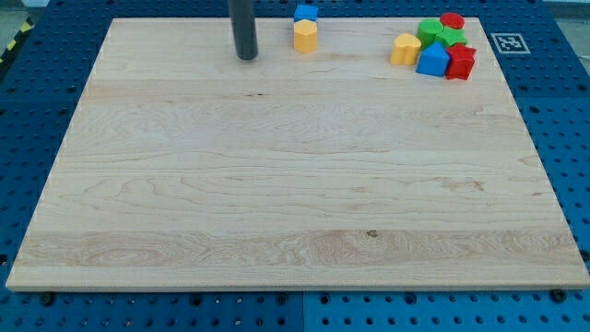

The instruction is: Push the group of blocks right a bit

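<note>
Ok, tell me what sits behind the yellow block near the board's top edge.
A blue block sits right behind the yellow block, toward the view's top; its lower part is covered. My tip stands apart, to their left.
</note>
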You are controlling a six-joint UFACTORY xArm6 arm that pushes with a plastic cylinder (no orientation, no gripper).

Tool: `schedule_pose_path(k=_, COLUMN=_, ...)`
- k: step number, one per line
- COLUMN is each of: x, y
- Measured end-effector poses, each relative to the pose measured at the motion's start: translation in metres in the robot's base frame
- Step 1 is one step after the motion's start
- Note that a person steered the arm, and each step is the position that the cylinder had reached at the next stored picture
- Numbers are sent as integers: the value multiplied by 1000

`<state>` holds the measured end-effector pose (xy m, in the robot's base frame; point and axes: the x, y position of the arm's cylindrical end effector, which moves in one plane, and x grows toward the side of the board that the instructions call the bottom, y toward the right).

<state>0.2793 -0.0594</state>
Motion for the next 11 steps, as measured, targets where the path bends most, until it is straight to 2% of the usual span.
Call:
schedule_pose_path(k=2, x=1, y=104)
schedule_pose_path(k=4, x=-7, y=139)
schedule_pose_path(k=6, x=-61, y=158)
schedule_pose_path(k=7, x=-76, y=188)
schedule_pose_path(k=9, x=-60, y=230)
schedule_pose_path(k=11, x=-36, y=244)
